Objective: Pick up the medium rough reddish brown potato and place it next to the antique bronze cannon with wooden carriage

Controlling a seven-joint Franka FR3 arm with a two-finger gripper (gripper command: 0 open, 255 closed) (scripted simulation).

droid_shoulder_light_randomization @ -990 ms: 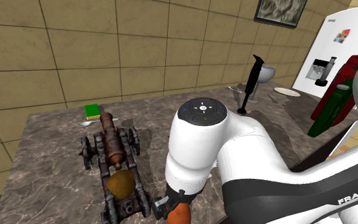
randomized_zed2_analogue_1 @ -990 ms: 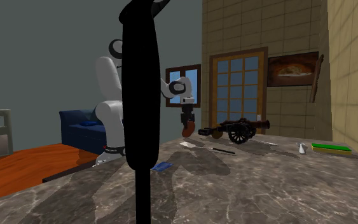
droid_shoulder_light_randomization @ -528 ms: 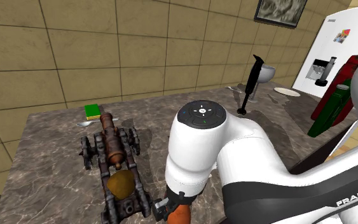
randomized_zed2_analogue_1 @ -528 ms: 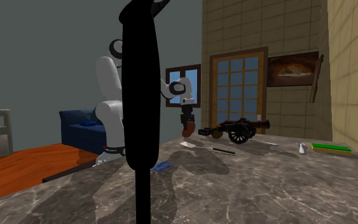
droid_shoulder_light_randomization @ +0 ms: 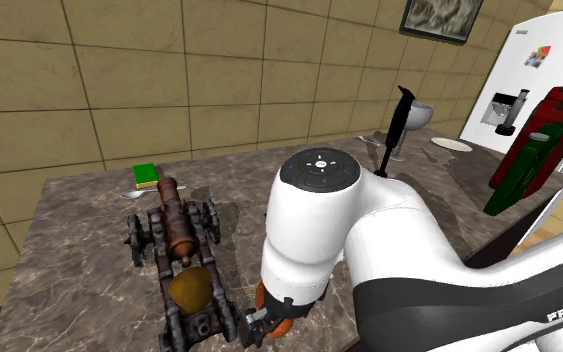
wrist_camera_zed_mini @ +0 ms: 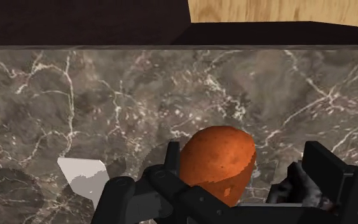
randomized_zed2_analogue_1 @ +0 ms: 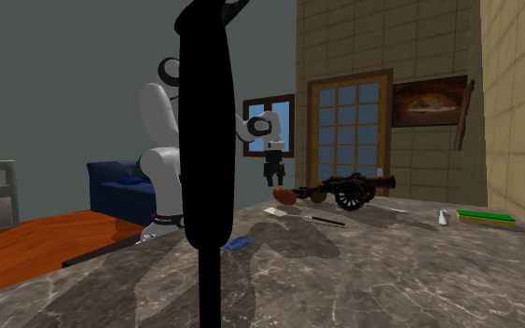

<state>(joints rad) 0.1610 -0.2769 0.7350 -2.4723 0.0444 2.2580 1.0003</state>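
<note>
The reddish-brown potato (randomized_zed2_analogue_1: pixel 284 196) lies on the marble counter (randomized_zed2_analogue_1: pixel 363 270), just off the rear end of the bronze cannon (randomized_zed2_analogue_1: pixel 346 191) on its wooden carriage. My gripper (randomized_zed2_analogue_1: pixel 271 174) hangs a little above it, open. In the wrist view the potato (wrist_camera_zed_mini: pixel 217 167) rests on the marble between my spread fingers (wrist_camera_zed_mini: pixel 324 170), nearer one of them, and is not clasped. From the shoulder view the cannon (droid_shoulder_light_randomization: pixel 177 235) stretches across the counter, and the white arm hides most of the potato (droid_shoulder_light_randomization: pixel 285 326) and the gripper (droid_shoulder_light_randomization: pixel 261 322).
A yellow-brown lump (droid_shoulder_light_randomization: pixel 191 288) sits on the cannon's carriage. A flat white blade (wrist_camera_zed_mini: pixel 82 176) lies beside the potato. A green block (droid_shoulder_light_randomization: pixel 146 174) and a black stick blender (droid_shoulder_light_randomization: pixel 397 125) stand further along the counter. The counter's edge (wrist_camera_zed_mini: pixel 171 46) is close.
The fingers have opened and let the potato go. It now rests on the counter beside the cannon, and the hand has lifted slightly above it.
</note>
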